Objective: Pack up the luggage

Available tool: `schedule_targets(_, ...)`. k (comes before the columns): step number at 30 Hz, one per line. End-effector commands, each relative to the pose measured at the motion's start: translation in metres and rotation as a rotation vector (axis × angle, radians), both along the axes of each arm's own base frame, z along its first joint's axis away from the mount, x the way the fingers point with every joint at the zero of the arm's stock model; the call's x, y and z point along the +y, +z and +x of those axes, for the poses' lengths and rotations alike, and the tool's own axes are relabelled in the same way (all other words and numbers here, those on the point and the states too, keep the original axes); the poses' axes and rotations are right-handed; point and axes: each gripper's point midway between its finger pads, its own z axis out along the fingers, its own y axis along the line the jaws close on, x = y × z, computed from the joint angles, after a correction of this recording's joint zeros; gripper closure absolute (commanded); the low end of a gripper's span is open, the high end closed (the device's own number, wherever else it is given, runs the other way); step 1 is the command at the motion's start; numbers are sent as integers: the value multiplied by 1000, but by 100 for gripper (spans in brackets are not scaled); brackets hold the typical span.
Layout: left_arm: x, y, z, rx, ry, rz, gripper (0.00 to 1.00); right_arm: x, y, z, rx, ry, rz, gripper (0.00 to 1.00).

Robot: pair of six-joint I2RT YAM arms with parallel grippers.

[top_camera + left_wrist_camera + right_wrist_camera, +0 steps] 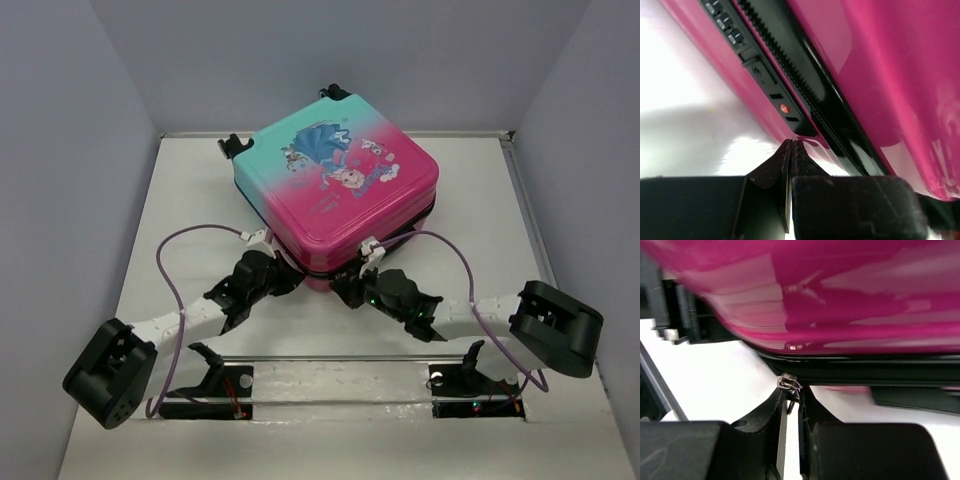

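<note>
The suitcase (340, 190) is a small hard-shell case, teal at its far end and fading to pink at its near end, with a cartoon princess print on top. It lies flat with its lid down but not yet fully zipped on the white table (180, 200), at the middle of the far half. It is turned so that one pink corner points toward the near edge. Black wheels (232, 146) stick out along its far-left side.

Both my arms reach in from the near edge to that pink corner, one on each side of it.

My left tool (792, 146) is closed, its two black fingers pressed together. I see nothing held between them. The fingertips touch the pink shell (880, 75) at the lower end of the black combination lock (765, 85), just beside its small red dot (784, 108). The black zipper teeth (790, 65) run alongside the lock, and its number dials (722, 20) sit farther up the side.

My right tool (790, 392) is closed on a small silver zipper pull (789, 383). The metal piece is pinched between the fingertips, right under the black zipper band along the pink shell (865, 290). White table shows below and to the left of the fingers.
</note>
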Motion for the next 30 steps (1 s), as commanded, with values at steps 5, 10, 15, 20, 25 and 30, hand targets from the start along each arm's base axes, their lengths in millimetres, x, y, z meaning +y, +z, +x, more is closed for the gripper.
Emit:
schedule_targets(5,-80,105,53,-252,-63,-186,90,51,1,-81,56,143,-227,93)
schedule_targets(10,-106,113,57,-273,-137,-142,89,63,-1,-90,91,80,-222,93)
schedule_targets(15,-56,130,65,-334,-5,-42,58,22,12,-50,38,-162,-165,93)
schedule_targets(20,39,129,67,-291,247,-105,22,2,33,-43,34,-172,-93,93)
schedule_targets(25,99,185,113,-329,398,-244,9,10,29,-51,53,-114,-96,93)
schedule_targets(30,108,205,189,-253,372,-270,5,13,17,-56,80,-90,-94,93)
